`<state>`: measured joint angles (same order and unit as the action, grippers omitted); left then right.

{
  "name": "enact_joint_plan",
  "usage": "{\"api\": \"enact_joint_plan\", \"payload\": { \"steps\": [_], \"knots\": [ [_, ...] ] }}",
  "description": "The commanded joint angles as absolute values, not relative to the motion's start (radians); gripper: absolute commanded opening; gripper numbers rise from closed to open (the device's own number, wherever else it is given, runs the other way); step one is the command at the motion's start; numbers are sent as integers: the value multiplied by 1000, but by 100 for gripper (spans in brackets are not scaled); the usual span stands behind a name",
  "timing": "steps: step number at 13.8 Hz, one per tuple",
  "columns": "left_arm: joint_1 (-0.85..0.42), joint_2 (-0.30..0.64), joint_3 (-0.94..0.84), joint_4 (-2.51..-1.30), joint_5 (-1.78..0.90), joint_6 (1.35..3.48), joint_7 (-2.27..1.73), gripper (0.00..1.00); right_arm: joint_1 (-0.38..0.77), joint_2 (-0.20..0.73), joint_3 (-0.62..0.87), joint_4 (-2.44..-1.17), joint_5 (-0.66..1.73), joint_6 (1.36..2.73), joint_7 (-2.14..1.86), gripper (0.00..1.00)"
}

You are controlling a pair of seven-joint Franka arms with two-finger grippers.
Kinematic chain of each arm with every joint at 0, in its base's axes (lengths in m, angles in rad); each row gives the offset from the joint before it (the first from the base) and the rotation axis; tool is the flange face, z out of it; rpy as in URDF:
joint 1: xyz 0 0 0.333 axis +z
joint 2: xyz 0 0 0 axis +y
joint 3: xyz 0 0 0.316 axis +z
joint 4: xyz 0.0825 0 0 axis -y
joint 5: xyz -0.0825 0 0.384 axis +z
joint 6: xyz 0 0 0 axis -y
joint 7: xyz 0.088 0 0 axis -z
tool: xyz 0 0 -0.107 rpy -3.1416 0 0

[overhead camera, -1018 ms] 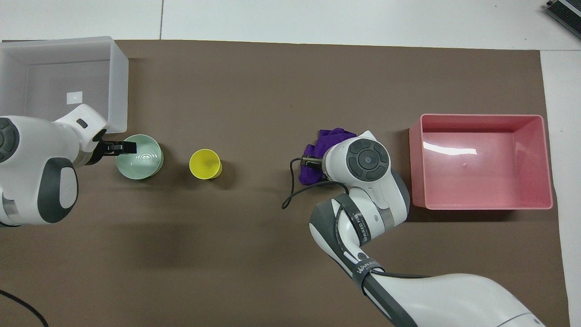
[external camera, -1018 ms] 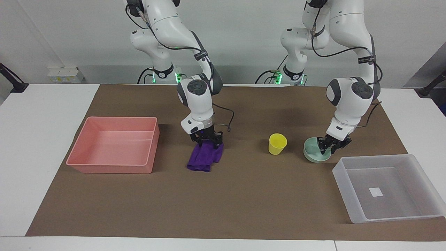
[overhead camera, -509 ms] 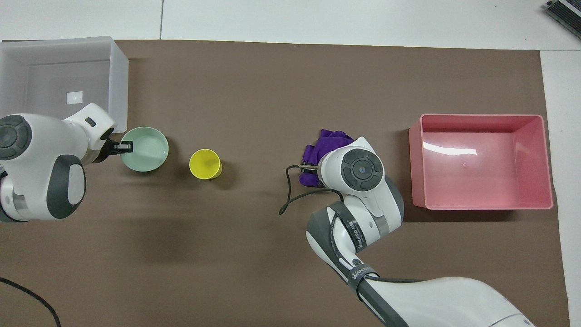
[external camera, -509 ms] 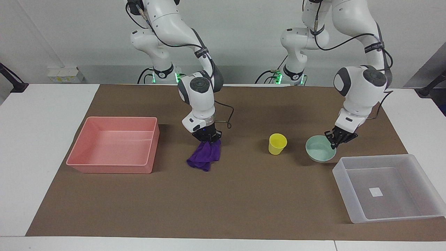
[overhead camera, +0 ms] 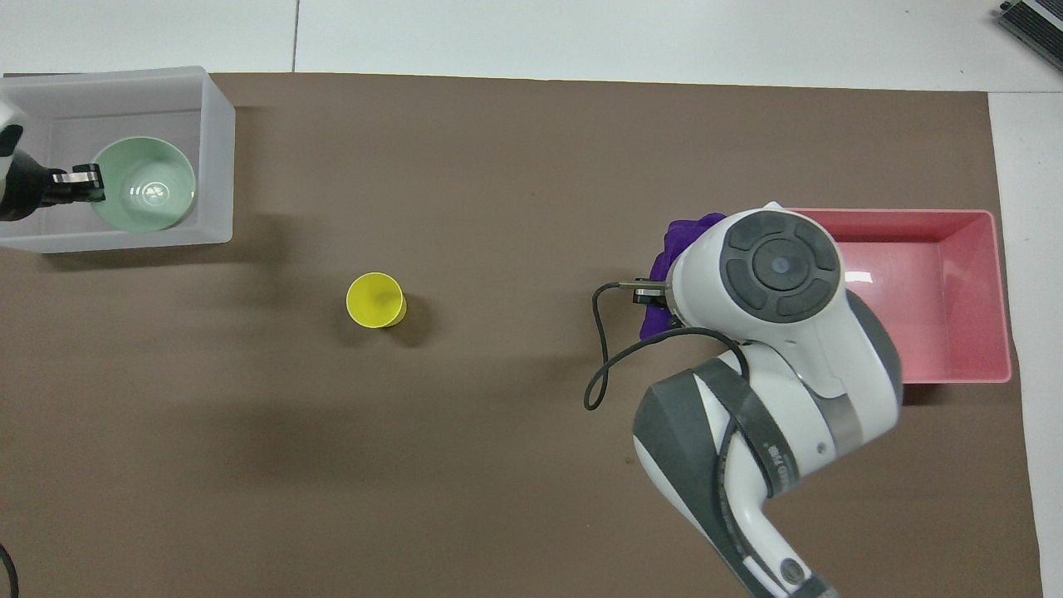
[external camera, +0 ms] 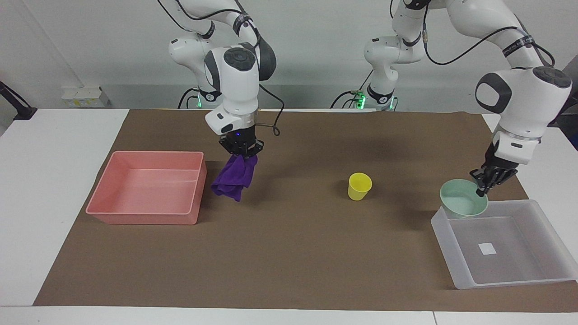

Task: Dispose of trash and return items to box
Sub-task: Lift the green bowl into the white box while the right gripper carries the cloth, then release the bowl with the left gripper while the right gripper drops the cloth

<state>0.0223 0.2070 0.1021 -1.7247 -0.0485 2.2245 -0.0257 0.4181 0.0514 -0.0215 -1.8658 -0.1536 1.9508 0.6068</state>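
Both arms lifted since a second ago: our right claw [external camera: 241,151] is pinched on the floppy purple rag [external camera: 235,178] beside the pink bin [external camera: 146,218], while our left claw [external camera: 487,180] grips the light, rigid mint-green bowl [external camera: 463,204] by its rim over the translucent box [external camera: 550,280]. Yellow cup [external camera: 359,186] waits mid-tabletop.

In the overhead view the right arm's wrist covers most of the purple cloth [overhead camera: 685,241] and a corner of the pink bin [overhead camera: 955,291], and the edge crops the translucent box [overhead camera: 217,158].
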Motion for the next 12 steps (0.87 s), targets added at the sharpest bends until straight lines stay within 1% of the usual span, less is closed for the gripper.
{"api": "enact_joint_plan", "payload": {
  "steps": [1, 2, 4, 6, 8, 9, 12],
  "knots": [
    [58, 342, 97, -1550, -67, 2192, -31, 0, 347, -12, -15, -1845, -178, 1858, 498, 0],
    [61, 380, 97, -1516, -72, 2195, -32, 0, 312, -32, -17, -1845, -178, 1833, 454, 0],
    [101, 484, 86, -1372, -74, 2166, -34, 0, 209, -51, -12, -1845, -178, 1819, 355, 0],
    [106, 586, 86, -1254, -74, 2161, -34, 0, 114, -49, -12, -1867, -169, 1853, 241, 0],
    [118, 638, 84, -1226, -74, 2190, -34, 0, 49, -45, -12, -1917, -167, 1899, 189, 0],
    [123, 661, 84, -1227, -77, 2215, -32, 0, 13, -35, -14, -1943, -167, 1946, 161, 0],
    [123, 666, 89, -1244, -80, 2213, -37, 0, -54, 14, -12, -2002, -166, 2043, 124, 0]
  ]
}}
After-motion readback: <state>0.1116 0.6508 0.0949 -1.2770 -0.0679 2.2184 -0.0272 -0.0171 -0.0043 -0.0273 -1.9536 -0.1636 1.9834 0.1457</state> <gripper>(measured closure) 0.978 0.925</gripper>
